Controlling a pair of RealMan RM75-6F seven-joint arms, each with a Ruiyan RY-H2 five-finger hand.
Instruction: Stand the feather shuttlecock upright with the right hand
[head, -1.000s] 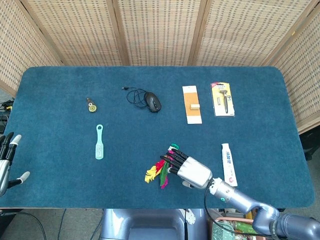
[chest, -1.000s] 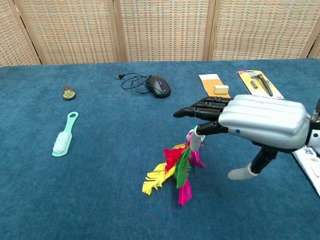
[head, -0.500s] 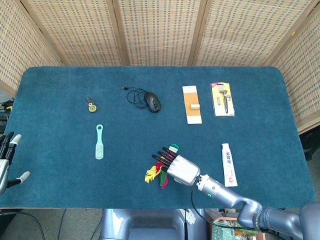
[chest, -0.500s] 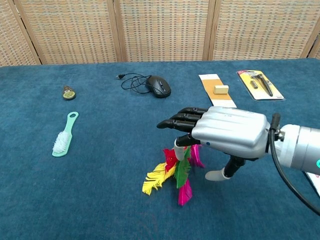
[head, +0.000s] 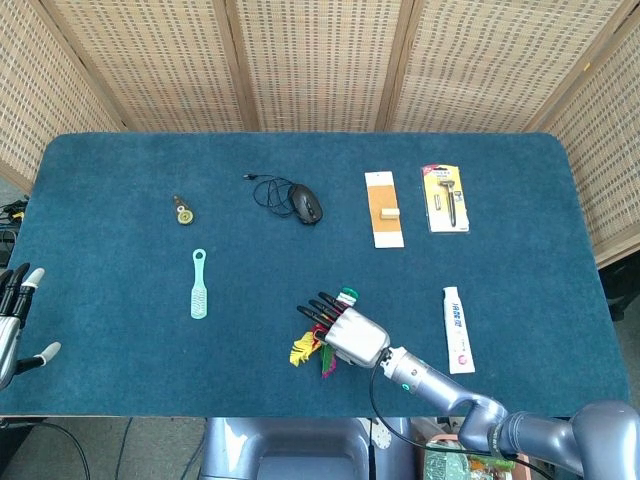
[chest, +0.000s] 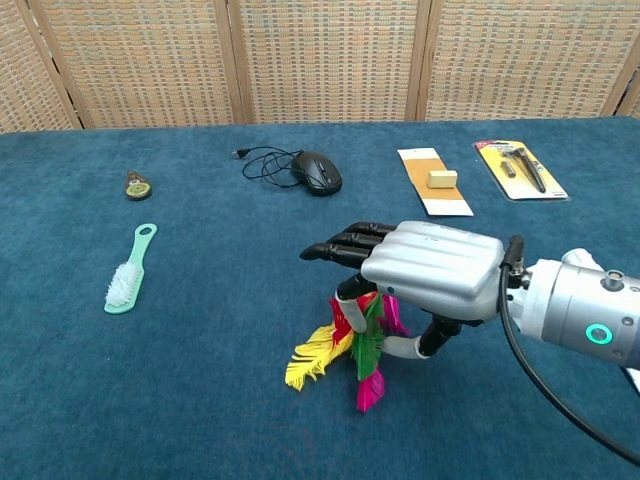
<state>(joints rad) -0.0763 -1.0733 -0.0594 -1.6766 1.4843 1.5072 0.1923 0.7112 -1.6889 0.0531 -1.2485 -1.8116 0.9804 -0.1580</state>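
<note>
The feather shuttlecock (head: 303, 348) lies on its side on the blue table, its yellow, red, green and pink feathers (chest: 335, 352) fanned toward the front edge. Its green-capped base (head: 347, 295) peeks out past the fingers in the head view and is hidden in the chest view. My right hand (head: 345, 330) hovers directly over it, palm down, index finger bent down to the feathers, the other fingers (chest: 335, 243) stretched out flat. The thumb (chest: 400, 348) curls underneath, right beside the feathers; nothing is gripped. My left hand (head: 15, 320) rests at the table's left edge, fingers apart and empty.
A mint brush (head: 199, 285) lies to the left. A black mouse (head: 306, 201) with its cable, an orange card (head: 383, 208) and a razor pack (head: 445, 198) lie farther back. A toothpaste tube (head: 456, 328) lies right of my right hand.
My right hand has slid left and down over the shuttlecock, covering its base, and the thumb has come in beside the feathers. The shuttlecock still lies flat.
</note>
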